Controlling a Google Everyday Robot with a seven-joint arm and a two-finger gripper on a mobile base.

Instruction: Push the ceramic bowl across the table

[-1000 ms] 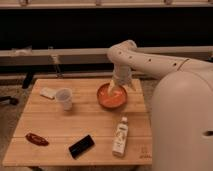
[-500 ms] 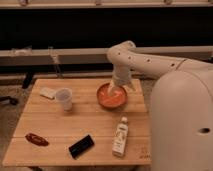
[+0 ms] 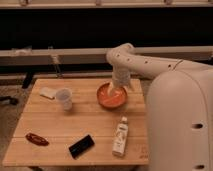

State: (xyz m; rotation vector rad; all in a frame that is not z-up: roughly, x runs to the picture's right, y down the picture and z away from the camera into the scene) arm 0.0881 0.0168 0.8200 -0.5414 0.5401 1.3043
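The gripper and the arm have moved slightly down over the last second; the bowl sits where it was in both earlier views. Your gripper hangs over the back-right part of the table, its tip above the round, shallow, orange-red glossy ceramic bowl [image 3: 107, 103]. Whether it truly touches the glaze is unclear, but it is open. The bowl rests flat on the rectangular light wooden table [image 3: 55, 125], near the far edge and right of centre. By that position I judge the task barely begun: you are above the bowl, but the push across the top is still to do, with most of the planks lying to the left and front. Above the gripper, the wrist drops almost straight down; the white jointed arm [image 3: 145, 64] bends sharply over the bowl and runs back, roughly level, to the bulky white robot body [image 3: 180, 120] at the right. Further out, a small translucent plastic cup [image 3: 64, 98] stands left of the bowl, clearly apart and in the way of a leftward push. A white bottle [image 3: 120, 136] lies on its side in front of the bowl, and a black rectangular object [image 3: 81, 146] lies near the front edge.
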